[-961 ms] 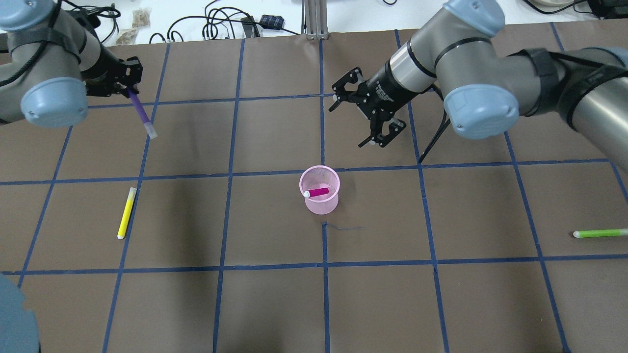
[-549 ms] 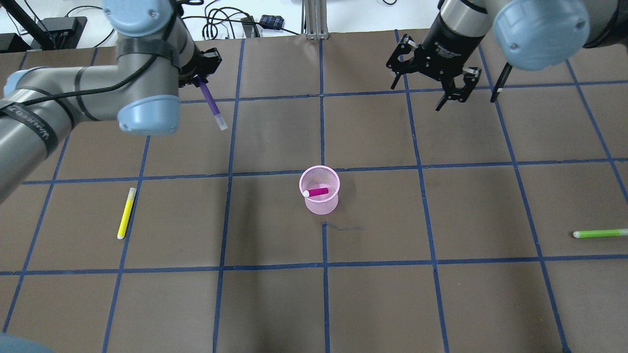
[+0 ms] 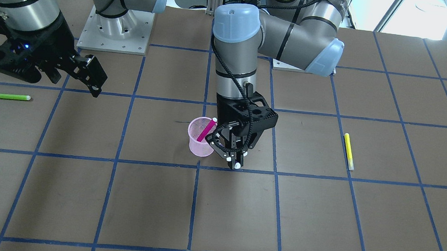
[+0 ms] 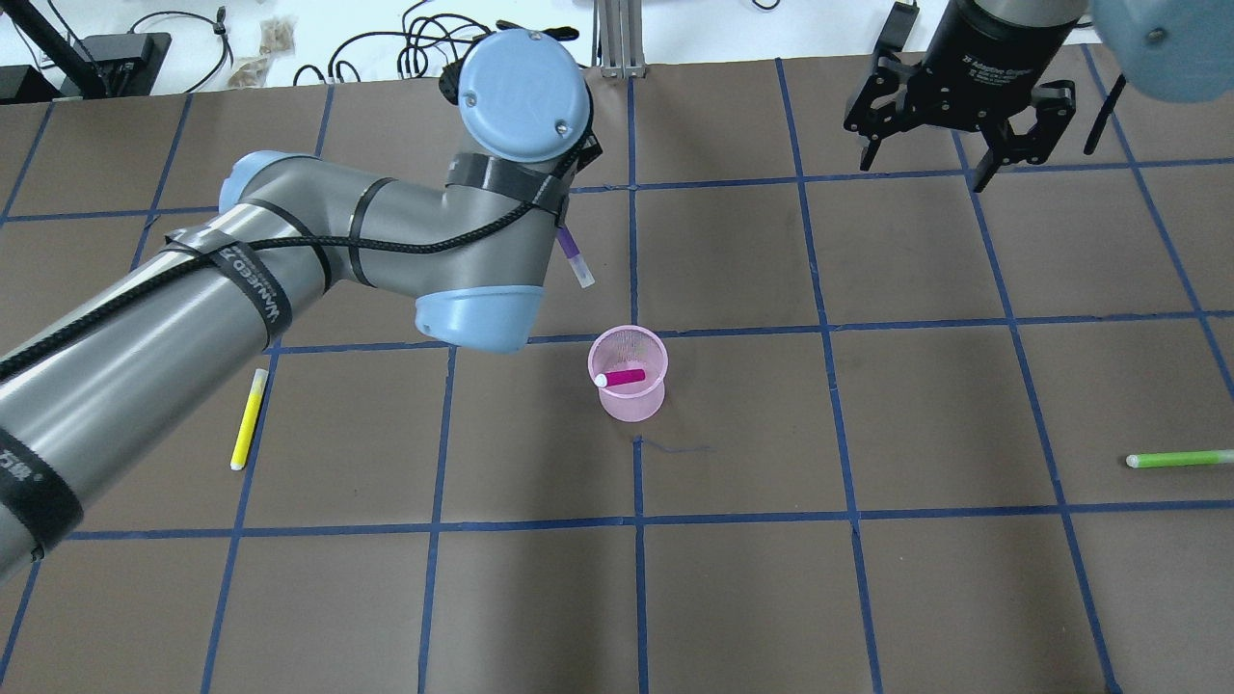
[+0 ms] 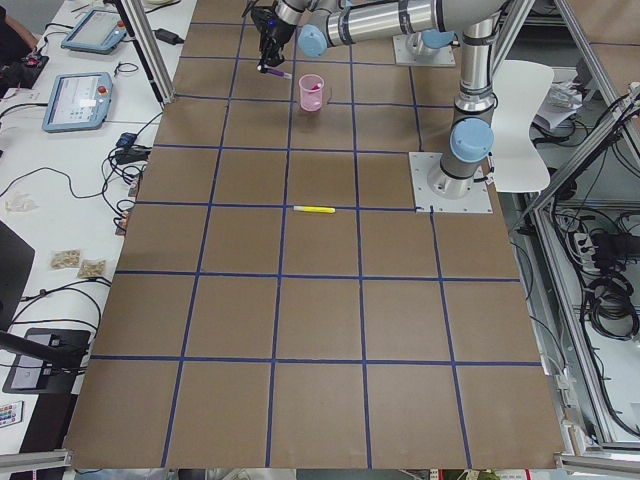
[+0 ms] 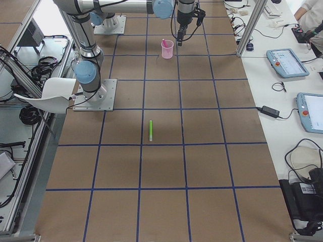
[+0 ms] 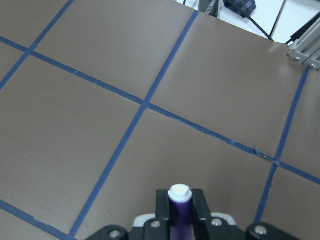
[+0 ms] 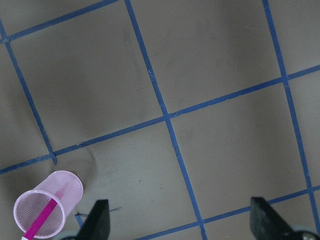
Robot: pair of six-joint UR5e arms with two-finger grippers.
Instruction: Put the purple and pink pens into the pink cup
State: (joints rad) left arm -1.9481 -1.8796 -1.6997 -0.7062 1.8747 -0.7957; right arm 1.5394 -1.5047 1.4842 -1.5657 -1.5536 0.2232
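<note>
Over the brown table (image 4: 868, 598), left pincer (image 7: 180, 199), hidden overhead, grips purple pen (image 7: 180, 212) in wrist view; right pincer (image 4: 924, 169) gapes empty.

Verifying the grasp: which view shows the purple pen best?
Left wrist view: the purple pen sits close up, clamped in the left gripper. Overhead shows only its lower end; front and side views show little of it.

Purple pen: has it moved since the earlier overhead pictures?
Yes. The purple pen has moved rightward in the overhead view, toward the pink cup.
</note>
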